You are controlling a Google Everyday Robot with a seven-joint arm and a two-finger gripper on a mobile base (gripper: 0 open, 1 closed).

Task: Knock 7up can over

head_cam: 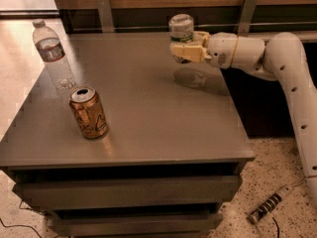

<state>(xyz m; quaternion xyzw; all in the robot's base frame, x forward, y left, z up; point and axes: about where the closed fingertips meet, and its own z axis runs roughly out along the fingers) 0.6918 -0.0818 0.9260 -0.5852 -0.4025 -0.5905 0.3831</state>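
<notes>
The 7up can [181,28], pale silver-white with green markings, is upright at the far right of the grey table [148,113]. My gripper [186,51] reaches in from the right, and its cream fingers [190,52] wrap the can's lower part. The can and gripper hang a little above the tabletop, with their shadow [198,79] on the surface below. The can's bottom shows below the fingers.
An orange-brown can [88,112] stands upright at the front left. A clear water bottle [53,53] stands at the far left. A wooden wall with metal brackets runs behind the table. A power strip [270,209] lies on the floor to the right.
</notes>
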